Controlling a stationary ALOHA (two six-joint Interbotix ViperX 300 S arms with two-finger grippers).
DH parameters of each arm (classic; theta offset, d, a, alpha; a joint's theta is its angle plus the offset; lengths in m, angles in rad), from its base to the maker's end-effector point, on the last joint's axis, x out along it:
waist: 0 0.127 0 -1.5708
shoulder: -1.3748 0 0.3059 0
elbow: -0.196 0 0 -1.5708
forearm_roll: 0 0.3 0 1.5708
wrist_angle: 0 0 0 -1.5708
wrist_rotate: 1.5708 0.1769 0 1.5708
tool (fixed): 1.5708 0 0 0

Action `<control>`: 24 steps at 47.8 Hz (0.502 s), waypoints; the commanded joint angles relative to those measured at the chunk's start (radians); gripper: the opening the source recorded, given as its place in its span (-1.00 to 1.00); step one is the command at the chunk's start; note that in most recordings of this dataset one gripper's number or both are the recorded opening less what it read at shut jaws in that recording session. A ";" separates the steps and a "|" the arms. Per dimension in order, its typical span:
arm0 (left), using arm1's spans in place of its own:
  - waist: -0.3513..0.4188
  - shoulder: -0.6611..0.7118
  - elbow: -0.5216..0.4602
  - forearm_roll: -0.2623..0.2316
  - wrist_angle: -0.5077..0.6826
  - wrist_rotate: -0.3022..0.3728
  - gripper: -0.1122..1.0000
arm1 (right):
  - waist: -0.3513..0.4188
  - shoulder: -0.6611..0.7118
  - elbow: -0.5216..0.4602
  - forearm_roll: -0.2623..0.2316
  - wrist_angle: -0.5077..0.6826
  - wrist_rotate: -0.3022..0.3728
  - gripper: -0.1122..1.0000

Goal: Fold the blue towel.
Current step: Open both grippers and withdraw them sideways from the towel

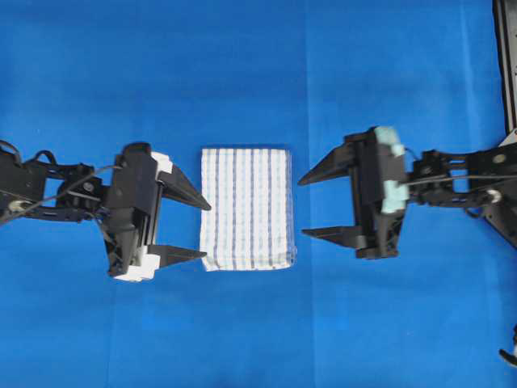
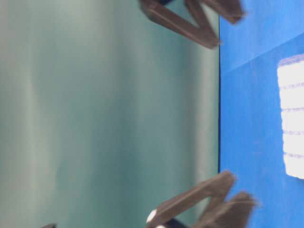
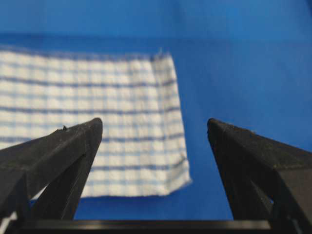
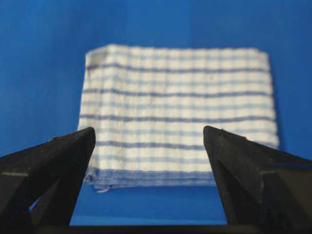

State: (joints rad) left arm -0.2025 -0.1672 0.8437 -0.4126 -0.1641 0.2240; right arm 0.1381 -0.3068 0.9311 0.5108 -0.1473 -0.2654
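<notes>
The blue towel [image 1: 246, 208] lies folded into a compact white rectangle with thin blue stripes, flat on the table's middle. My left gripper [image 1: 208, 230] is open just off its left edge, nothing between its fingers. On the opposite side my right gripper [image 1: 302, 208] stands open, a short gap from the towel. In the left wrist view the towel [image 3: 97, 97] spreads ahead and to the left of the open left gripper [image 3: 154, 124]. The right wrist view has the towel [image 4: 178, 92] squarely ahead of the open right gripper [image 4: 149, 130], stacked hems facing it.
A plain blue covering [image 1: 242, 65] spreads over the whole table. A black frame [image 1: 506, 65] runs along the far right edge. The table-level view is turned sideways: a teal backdrop [image 2: 104, 114], the towel [image 2: 292, 118] at right, dark fingers [image 2: 190, 23] above and below.
</notes>
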 commanded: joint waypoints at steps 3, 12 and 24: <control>0.026 -0.095 0.018 0.006 -0.003 0.003 0.85 | -0.021 -0.117 0.017 -0.003 0.015 -0.021 0.73; 0.061 -0.233 0.097 0.006 -0.011 0.005 0.85 | -0.040 -0.287 0.080 -0.005 0.021 -0.057 0.72; 0.089 -0.448 0.229 0.009 -0.052 0.006 0.85 | -0.044 -0.472 0.133 -0.032 0.066 -0.120 0.72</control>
State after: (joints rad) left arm -0.1212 -0.5522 1.0523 -0.4096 -0.1948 0.2270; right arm 0.0982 -0.7424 1.0661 0.4863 -0.0844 -0.3758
